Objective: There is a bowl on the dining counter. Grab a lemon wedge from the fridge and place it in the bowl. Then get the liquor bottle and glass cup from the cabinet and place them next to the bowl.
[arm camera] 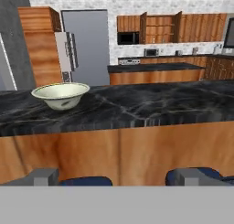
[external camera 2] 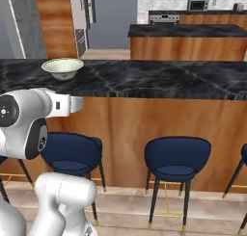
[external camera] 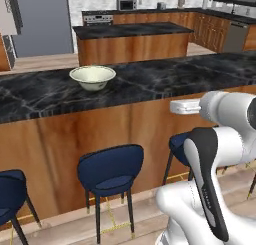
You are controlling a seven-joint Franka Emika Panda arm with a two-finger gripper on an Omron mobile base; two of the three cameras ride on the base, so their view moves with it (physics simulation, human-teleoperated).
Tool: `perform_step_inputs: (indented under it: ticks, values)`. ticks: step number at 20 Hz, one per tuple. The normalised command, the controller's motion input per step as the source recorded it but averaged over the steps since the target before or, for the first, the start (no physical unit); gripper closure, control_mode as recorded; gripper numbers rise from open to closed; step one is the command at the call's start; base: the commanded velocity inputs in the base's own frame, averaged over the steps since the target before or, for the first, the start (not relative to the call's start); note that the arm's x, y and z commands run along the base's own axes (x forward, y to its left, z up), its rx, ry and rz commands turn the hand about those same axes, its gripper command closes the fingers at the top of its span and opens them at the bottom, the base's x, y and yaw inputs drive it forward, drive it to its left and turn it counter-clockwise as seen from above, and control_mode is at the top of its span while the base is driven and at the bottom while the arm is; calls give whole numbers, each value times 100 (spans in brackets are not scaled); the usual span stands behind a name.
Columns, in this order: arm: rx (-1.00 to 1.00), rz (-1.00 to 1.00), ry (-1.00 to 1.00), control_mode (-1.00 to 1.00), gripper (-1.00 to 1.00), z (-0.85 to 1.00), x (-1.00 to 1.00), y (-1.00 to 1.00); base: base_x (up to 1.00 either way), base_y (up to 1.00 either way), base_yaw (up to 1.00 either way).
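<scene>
- I count one bowl [external camera: 92, 77], pale whitish-green, upright on the dining counter [external camera: 165, 76], toward its left part; it looks empty in the hand view.
- One dining counter: black marble top with white veins over reddish-brown wood.
- Blue stools [external camera 2: 177, 159] stand along the counter's near side. I count three in the left base view and, in the right base view, two in full plus the edge of another at the right margin and part of one more at the left margin, behind the arm.
- One gripper [arm camera: 119, 176]: its two finger tips stand spread wide apart, nothing between them. It points level at the counter's wooden front, below the top.
- One fridge [arm camera: 84, 47], grey, doors closed, well beyond the counter to the left.
- One island counter [external camera: 132, 39] stands between dining counter and back wall.
- One wall cabinet [arm camera: 160, 28] stands open; I cannot make out its contents.
</scene>
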Motion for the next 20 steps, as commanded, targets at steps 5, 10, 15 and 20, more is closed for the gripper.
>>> perform_step_inputs:
  ticks: [5, 10, 15, 20]
  values:
    - [0, 0, 0, 100, -100, 0, 0, 0, -11, -100, 3]
    - [0, 0, 0, 100, -100, 0, 0, 0, 0, -100, 8]
    - [0, 0, 0, 100, -100, 0, 0, 0, 0, -100, 9]
    - [0, 0, 0, 100, -100, 0, 0, 0, 0, -100, 5]
